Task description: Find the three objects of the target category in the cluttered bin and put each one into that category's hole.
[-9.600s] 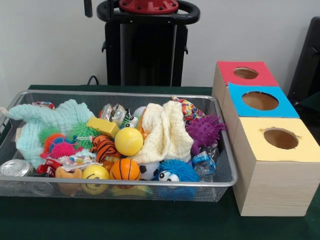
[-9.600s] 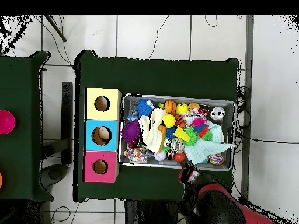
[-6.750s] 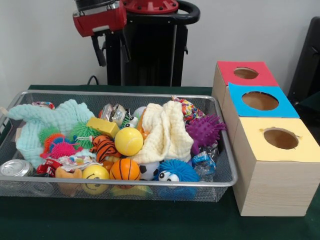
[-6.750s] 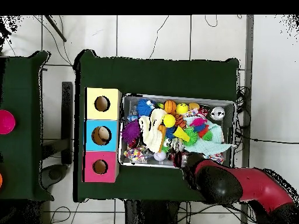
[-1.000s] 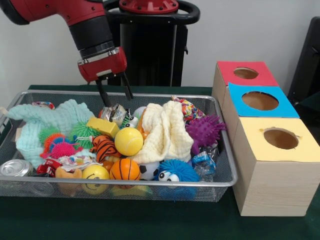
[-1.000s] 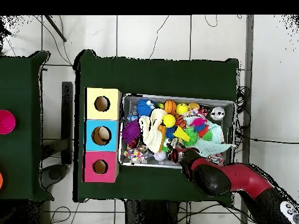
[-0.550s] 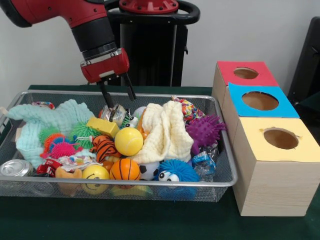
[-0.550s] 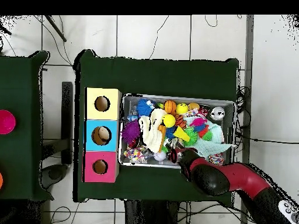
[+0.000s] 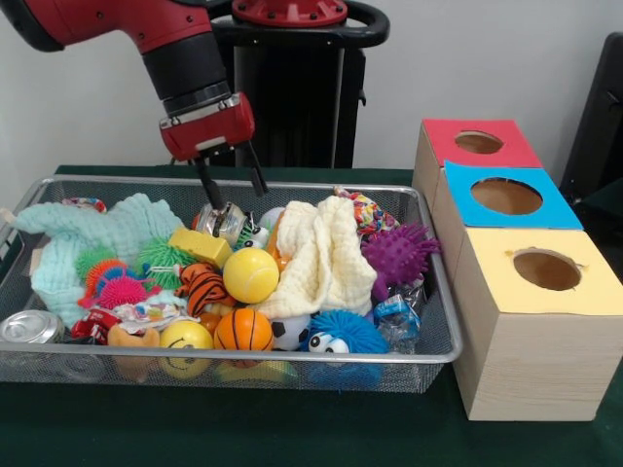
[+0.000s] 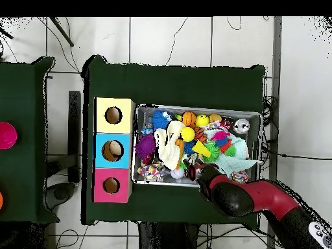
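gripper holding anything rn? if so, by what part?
Nothing held. The gripper is open, its fingers spread just above the crushed silver can at the back of the wire bin, not closed on it.

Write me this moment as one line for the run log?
arm: over wire bin | pincer: open, above crushed silver can | holding: nothing | holes in three boxes: nothing in them visible

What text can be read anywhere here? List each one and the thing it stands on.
No text can be read.
Red can at the basket's front left: white marks, too blurred to read.
Blue wrapper: print too small to read.
Patterned packet at the back: no letters can be made out.
Red, blue and yellow boxes: plain tops, no labels.
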Action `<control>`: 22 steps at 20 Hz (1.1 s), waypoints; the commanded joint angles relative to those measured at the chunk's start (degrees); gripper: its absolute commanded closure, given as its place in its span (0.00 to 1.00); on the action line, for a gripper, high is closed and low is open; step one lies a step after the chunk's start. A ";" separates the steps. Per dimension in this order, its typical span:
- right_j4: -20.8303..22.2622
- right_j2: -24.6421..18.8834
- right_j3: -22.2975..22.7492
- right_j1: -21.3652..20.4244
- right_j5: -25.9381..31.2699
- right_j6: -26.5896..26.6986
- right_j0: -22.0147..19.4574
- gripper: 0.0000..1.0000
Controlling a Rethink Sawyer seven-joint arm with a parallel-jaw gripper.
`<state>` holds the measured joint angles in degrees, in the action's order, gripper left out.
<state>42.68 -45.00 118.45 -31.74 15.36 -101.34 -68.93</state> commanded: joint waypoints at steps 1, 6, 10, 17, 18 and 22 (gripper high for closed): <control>2.01 0.39 -3.94 -2.90 -1.76 -0.06 -0.01 0.00; 1.60 -3.39 -3.61 -2.90 -0.88 3.42 -4.01 0.00; 1.44 -5.00 -6.78 -0.53 2.64 7.43 -5.57 0.00; 0.18 -5.34 -17.47 4.56 9.25 11.82 -2.29 0.00; 0.25 -5.33 -18.83 5.35 9.22 11.80 -1.63 0.00; 0.36 -5.43 -23.87 8.25 9.36 11.70 1.04 0.00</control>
<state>42.70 -47.19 109.48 -28.96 17.36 -101.34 -71.69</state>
